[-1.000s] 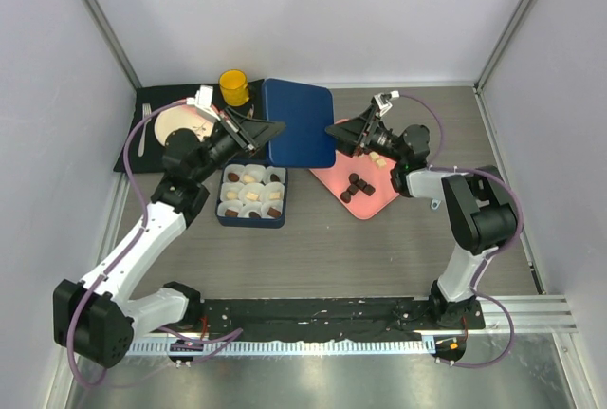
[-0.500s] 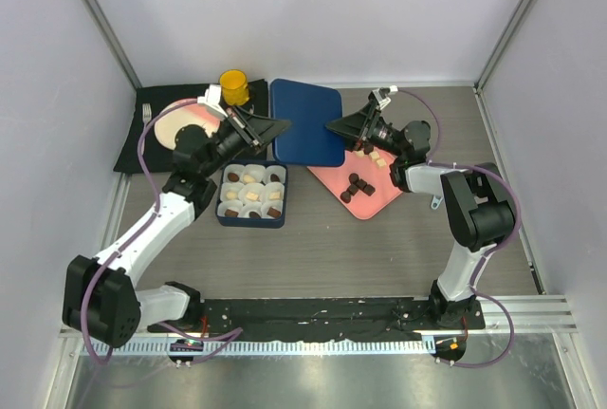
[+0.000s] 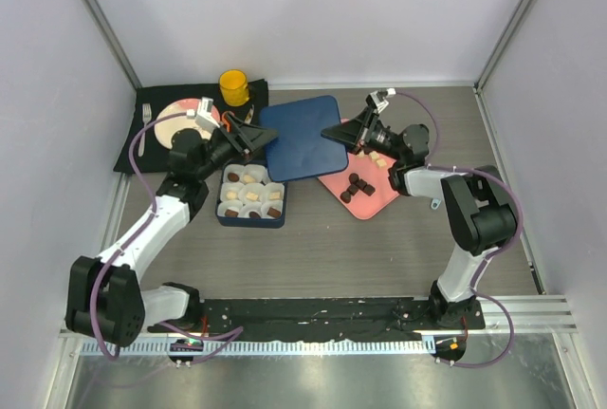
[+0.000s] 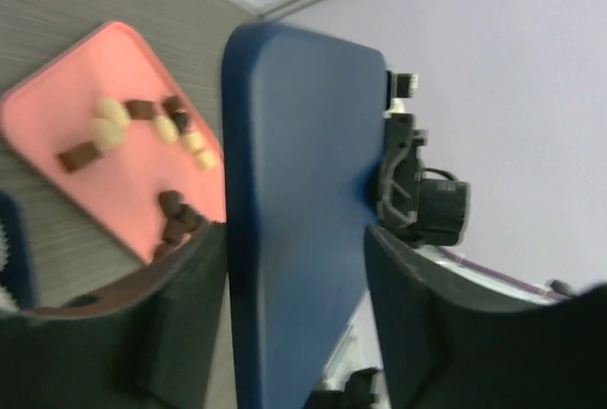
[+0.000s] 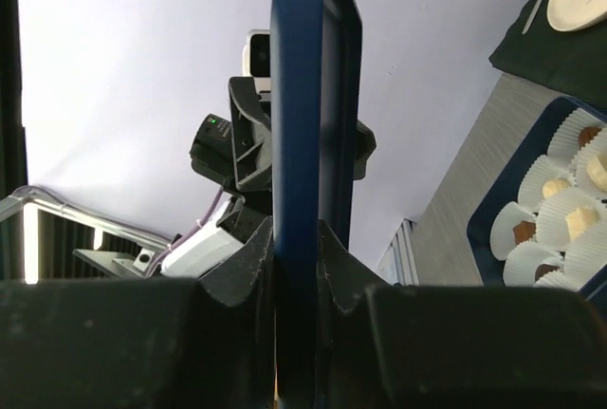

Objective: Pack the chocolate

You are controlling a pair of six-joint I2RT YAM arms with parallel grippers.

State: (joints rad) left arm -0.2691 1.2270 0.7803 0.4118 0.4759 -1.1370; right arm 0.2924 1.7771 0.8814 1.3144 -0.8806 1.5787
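The left gripper [image 3: 256, 134] has its two fingers spread, with the one blue lid's edge between them and not pinched. Just below that gripper sits one blue box [image 3: 251, 224], where white paper cups [image 3: 254, 193], set three across, hold dark and cream chocolate [image 5: 580, 223]. The right gripper [image 3: 334, 133] has its fingers pressed together on the lid's right edge and holds it up between the two grippers, and under and just to the right of it lies one pink tray [image 3: 375, 202] with loose pieces, roughly seven dark and five cream, though blur makes that count unsure.
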